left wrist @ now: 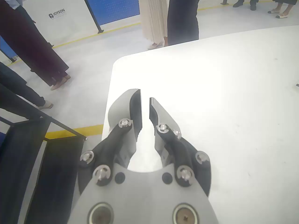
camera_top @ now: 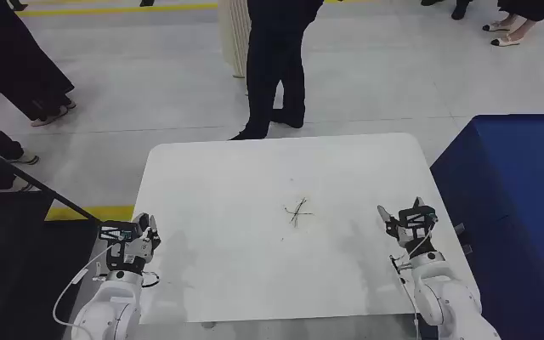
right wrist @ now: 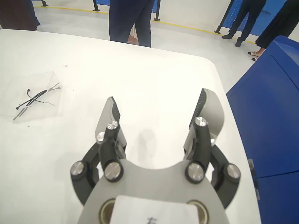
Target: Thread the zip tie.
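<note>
Several ties [camera_top: 296, 211] — dark ones crossed with paler ones — are seen lying in a loose heap near the middle of the tabletop [camera_top: 238, 187], well apart from both arms. Nothing is held: the left tool [camera_top: 146, 223] is found at the near left corner with its fingers narrowed to a slit, and the right tool [camera_top: 399, 210], at the near right edge, is spread wide. The task is judged to stand at its opening step, with no tie yet picked. One tie must next be singled out of the crossed heap and pinched near one end, so that head and tail can be shared between the tools. From above, the heap is read as lying bare; the right wrist view adds a shallow clear tray [right wrist: 50, 108] around it — a rim that may have to be cleared on the way in. The slit between the left tool's pads [left wrist: 136, 108] is settled by its own wrist view.
</note>
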`<action>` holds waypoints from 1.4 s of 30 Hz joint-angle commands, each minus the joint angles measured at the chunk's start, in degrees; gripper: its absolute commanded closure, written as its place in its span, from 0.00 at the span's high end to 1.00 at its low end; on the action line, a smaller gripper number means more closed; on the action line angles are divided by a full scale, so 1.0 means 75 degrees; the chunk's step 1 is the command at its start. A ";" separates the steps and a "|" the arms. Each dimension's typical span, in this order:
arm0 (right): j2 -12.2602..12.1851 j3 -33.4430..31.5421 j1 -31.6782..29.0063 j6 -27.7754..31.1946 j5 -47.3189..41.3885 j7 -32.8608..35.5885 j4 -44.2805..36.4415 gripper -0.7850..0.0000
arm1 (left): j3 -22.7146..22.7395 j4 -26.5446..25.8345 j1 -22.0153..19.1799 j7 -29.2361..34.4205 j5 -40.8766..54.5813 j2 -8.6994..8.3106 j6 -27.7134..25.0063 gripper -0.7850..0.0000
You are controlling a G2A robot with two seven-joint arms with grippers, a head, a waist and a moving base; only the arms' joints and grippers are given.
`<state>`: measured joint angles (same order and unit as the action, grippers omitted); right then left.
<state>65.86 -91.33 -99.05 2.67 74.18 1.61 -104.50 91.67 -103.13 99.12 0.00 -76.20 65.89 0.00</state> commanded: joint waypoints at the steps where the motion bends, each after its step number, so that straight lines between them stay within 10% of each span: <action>1: -0.0040 0.0045 0.0111 0.0940 -0.0222 0.0768 -0.0272 1.00 | 0.0000 0.0000 0.0000 0.0000 0.0000 0.0000 0.0000 1.00; 7: -0.0140 0.0372 0.1237 0.2845 -0.2304 0.4495 -0.1032 1.00 | 0.0000 0.0000 0.0000 0.0000 0.0000 0.0000 0.0000 1.00; 17: -0.0078 0.1492 0.4946 0.0098 -0.6108 1.0328 0.0169 1.00 | 0.0000 0.0000 0.0000 0.0000 0.0000 0.0000 0.0000 1.00; 25: -0.0078 0.1492 0.4946 0.0098 -0.6108 1.0328 0.0169 1.00 | 0.0000 0.0000 0.0000 0.0000 0.0000 0.0000 0.0000 1.00; 30: -0.0031 0.2136 0.6095 -0.1057 -0.8495 1.1519 0.1151 1.00 | 0.0000 0.0000 0.0000 0.0000 0.0000 0.0000 0.0000 1.00; 32: -0.0001 0.2793 0.7094 -0.2444 -0.9332 1.1519 0.2176 1.00 | 0.0000 0.0000 0.0000 0.0000 0.0000 0.0000 0.0000 1.00; 42: 0.0689 0.8080 1.1356 -0.2531 -1.1972 1.1519 0.7966 1.00 | 0.0000 0.0000 0.0000 0.0000 0.0000 0.0000 0.0000 1.00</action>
<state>70.57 -34.85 -15.93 -16.13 -15.27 88.00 -47.29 91.67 -103.13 99.12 0.00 -76.20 65.89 0.00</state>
